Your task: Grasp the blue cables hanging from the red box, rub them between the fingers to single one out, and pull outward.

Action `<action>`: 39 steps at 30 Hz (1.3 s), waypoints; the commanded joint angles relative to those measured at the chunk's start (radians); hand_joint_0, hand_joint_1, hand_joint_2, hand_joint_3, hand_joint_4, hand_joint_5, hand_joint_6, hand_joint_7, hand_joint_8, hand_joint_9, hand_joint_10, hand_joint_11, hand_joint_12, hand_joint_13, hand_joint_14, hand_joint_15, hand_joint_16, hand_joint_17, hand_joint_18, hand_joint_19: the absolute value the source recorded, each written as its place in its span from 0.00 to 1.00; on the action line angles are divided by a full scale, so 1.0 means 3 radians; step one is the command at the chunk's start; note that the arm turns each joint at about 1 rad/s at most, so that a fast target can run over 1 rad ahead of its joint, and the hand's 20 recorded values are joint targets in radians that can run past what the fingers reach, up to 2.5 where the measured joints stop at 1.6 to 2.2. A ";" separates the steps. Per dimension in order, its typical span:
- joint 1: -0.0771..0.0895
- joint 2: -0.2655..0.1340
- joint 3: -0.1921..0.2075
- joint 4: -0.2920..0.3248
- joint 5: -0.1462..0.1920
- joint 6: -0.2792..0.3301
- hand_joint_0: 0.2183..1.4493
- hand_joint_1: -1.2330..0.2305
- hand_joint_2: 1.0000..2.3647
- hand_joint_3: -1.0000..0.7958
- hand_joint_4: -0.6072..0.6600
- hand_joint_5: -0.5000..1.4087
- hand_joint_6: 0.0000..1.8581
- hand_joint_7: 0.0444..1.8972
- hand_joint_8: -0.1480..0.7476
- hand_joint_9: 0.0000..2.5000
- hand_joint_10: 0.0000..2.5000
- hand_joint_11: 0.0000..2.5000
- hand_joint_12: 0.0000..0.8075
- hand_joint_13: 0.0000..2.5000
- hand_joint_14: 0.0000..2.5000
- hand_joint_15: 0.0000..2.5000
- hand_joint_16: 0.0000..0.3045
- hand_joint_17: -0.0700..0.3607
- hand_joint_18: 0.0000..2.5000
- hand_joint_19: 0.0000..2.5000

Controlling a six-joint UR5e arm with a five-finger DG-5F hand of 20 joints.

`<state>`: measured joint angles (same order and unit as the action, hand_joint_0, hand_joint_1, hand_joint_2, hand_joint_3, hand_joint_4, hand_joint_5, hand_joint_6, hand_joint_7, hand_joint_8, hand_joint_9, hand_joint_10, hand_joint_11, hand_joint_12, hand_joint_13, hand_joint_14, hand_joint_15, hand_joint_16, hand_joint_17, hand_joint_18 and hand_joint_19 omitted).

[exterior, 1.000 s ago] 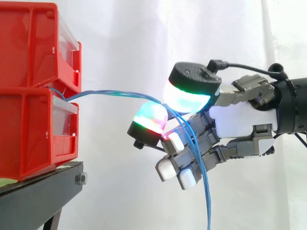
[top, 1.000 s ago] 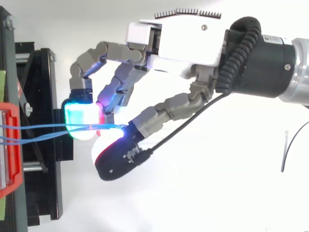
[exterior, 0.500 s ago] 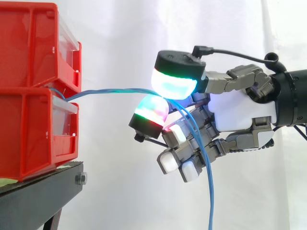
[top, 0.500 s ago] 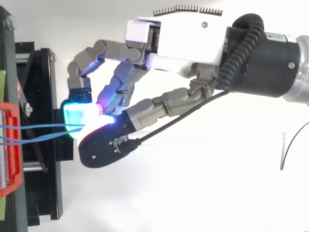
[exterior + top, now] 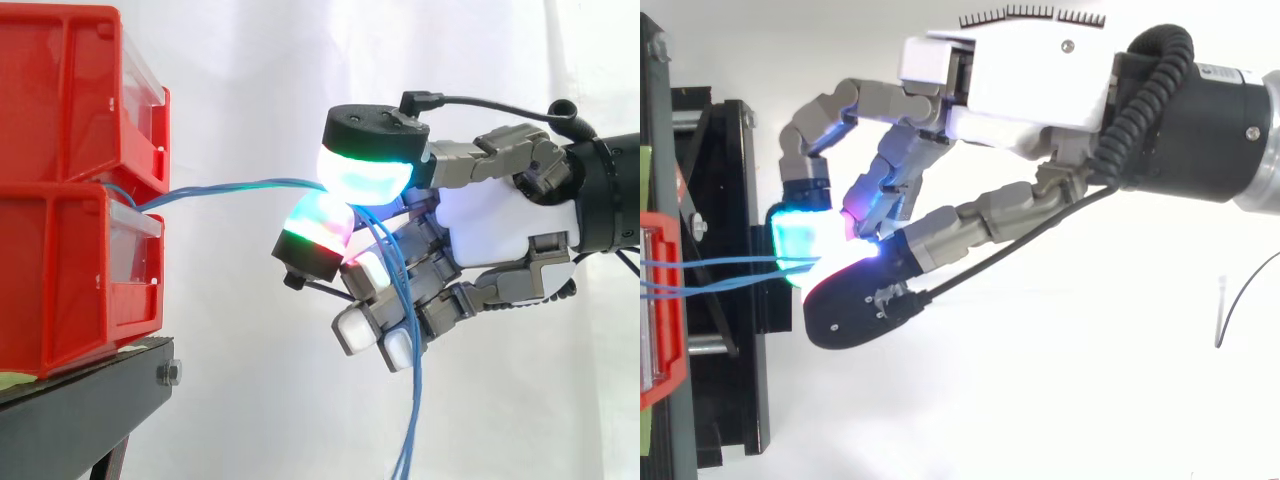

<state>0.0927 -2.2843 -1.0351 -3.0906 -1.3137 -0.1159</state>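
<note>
Hand point(image 5: 500, 228) w/ blue cables point(image 5: 232, 186), red box point(image 5: 60, 275)

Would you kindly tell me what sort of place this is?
Probably a robotics lab test bench: a white curtain as backdrop, red bins on a black stand, and a robot hand pinching blue cables.

Thin blue cables point(image 5: 232, 185) come out of the red box point(image 5: 60, 270) at the left edge of the side view, from a gap halfway up its front. They run nearly level to the right, close together, to mid-frame. There they are pinched in the hand point(image 5: 490, 225), then bend and hang down to the bottom edge.
</note>
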 commanded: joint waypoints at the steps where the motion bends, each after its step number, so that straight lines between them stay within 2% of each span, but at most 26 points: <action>1: 0.0008 0.0001 0.0014 -0.0083 0.0048 0.0054 0.48 0.25 0.01 0.36 0.55 0.15 0.49 0.56 0.51 0.39 0.01 0.33 0.47 0.36 0.01 0.22 0.18 0.45 0.34 0.24; 6: 0.0013 -0.0004 0.0014 -0.0104 0.0053 0.0100 0.49 0.24 0.01 0.34 0.56 0.14 0.49 0.53 0.49 0.36 0.01 0.33 0.47 0.35 0.01 0.22 0.18 0.45 0.34 0.23; 12: 0.0018 0.0001 0.0014 -0.0114 0.0053 0.0126 0.47 0.20 0.00 0.28 0.57 0.13 0.49 0.53 0.47 0.31 0.01 0.32 0.47 0.34 0.01 0.21 0.19 0.46 0.35 0.21; 18: 0.0023 0.0001 0.0014 -0.0134 0.0053 0.0151 0.38 0.20 0.00 0.28 0.61 0.13 0.50 0.53 0.48 0.31 0.01 0.33 0.48 0.34 0.01 0.21 0.19 0.46 0.35 0.21; 20: 0.0029 0.0001 0.0014 -0.0144 0.0053 0.0161 0.30 0.23 0.00 0.28 0.62 0.13 0.49 0.54 0.51 0.33 0.01 0.33 0.48 0.34 0.01 0.22 0.19 0.47 0.35 0.23; 24: 0.0029 0.0001 0.0014 -0.0144 0.0053 0.0161 0.25 0.30 0.00 0.28 0.64 0.14 0.49 0.53 0.54 0.36 0.01 0.33 0.51 0.35 0.01 0.22 0.20 0.48 0.35 0.24; 26: 0.0029 0.0001 0.0014 -0.0144 0.0053 0.0161 0.22 0.39 0.00 0.28 0.64 0.15 0.49 0.53 0.55 0.37 0.01 0.33 0.53 0.36 0.01 0.22 0.21 0.49 0.36 0.24; 31: 0.0029 -0.0004 0.0014 -0.0144 0.0053 0.0161 0.24 0.40 0.00 0.28 0.63 0.15 0.48 0.55 0.56 0.39 0.01 0.34 0.53 0.37 0.01 0.23 0.20 0.48 0.37 0.26; 39: 0.0029 0.0001 0.0014 -0.0144 0.0053 0.0161 0.31 0.34 0.00 0.33 0.62 0.15 0.48 0.57 0.54 0.38 0.01 0.34 0.51 0.36 0.01 0.23 0.19 0.46 0.35 0.26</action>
<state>0.1013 -2.2845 -1.0309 -3.1339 -1.2977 -0.0675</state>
